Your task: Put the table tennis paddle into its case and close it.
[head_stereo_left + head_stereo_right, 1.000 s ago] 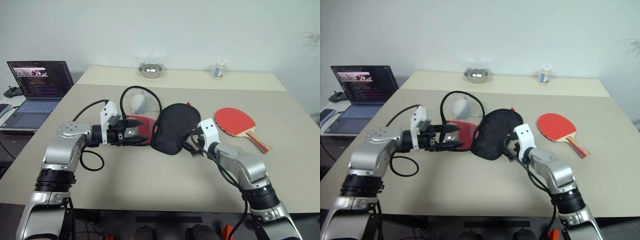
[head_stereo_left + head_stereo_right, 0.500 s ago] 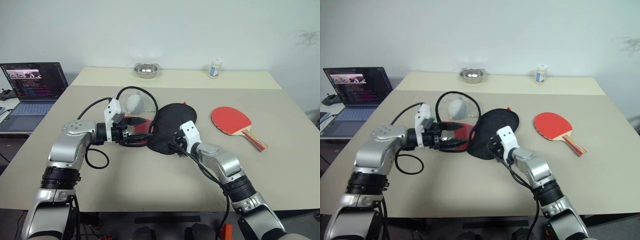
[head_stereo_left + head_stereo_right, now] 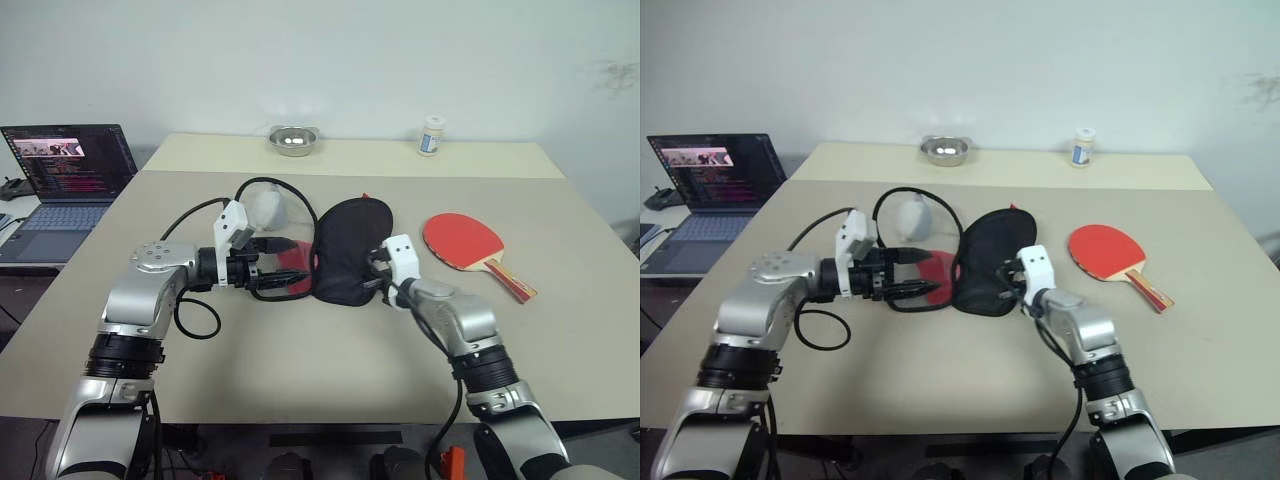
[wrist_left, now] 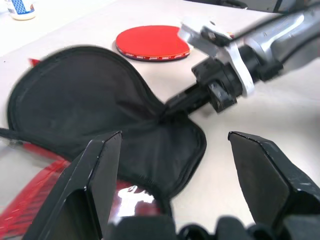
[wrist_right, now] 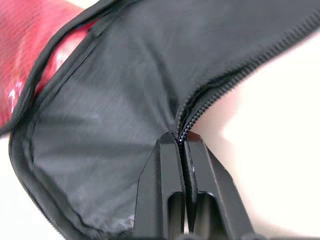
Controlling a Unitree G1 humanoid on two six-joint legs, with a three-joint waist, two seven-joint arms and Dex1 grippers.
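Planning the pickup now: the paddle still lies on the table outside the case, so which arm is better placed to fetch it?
Probably the right. The table tennis paddle lies on the robot's right, just beyond the right gripper, though it is shut on the case rim. The left gripper is open, across the case.

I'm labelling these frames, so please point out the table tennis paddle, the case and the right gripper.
table tennis paddle point(image 3: 462, 240), left eye view, on its red face.
case point(image 3: 348, 252), left eye view, on the black flap.
right gripper point(image 5: 182, 145), right wrist view, between the fingertips at the zipper rim.
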